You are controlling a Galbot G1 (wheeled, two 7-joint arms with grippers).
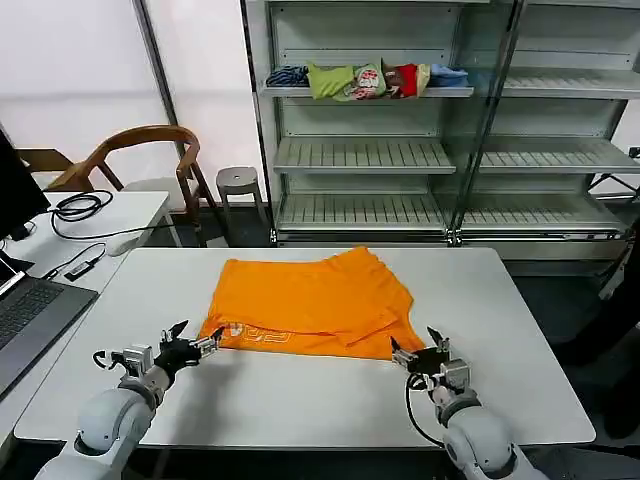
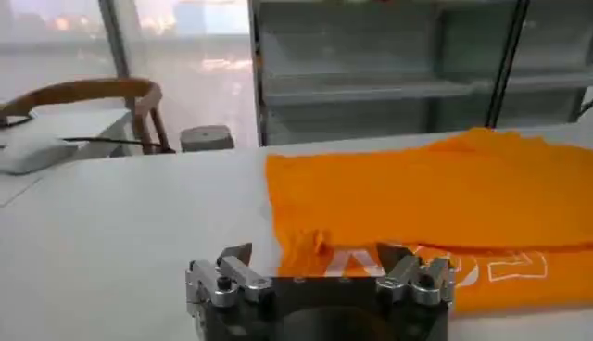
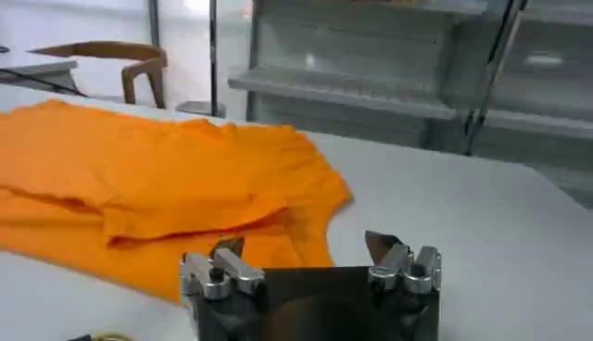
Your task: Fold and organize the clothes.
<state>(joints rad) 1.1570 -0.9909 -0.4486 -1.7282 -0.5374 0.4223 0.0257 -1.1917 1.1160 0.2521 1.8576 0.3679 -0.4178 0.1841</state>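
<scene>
Head view: left gripper (image 1: 196, 343) and right gripper (image 1: 420, 352), jaws spread, flank the orange T-shirt (image 1: 305, 300) hem; uneven pinches would probably skew the fold.

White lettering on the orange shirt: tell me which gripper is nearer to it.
Left. The left gripper sits open at the near-left corner, right beside the white lettering; the right gripper is open at the shirt's near-right corner.

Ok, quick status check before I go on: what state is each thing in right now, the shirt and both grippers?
Orange T-shirt: partly folded, flat on the white table, lettering showing along its near edge.
Left gripper: open, at the shirt's near left corner, holding nothing.
Right gripper: open, at the shirt's near right corner, holding nothing.
Bundle of garments: piled on the shelf behind.
</scene>
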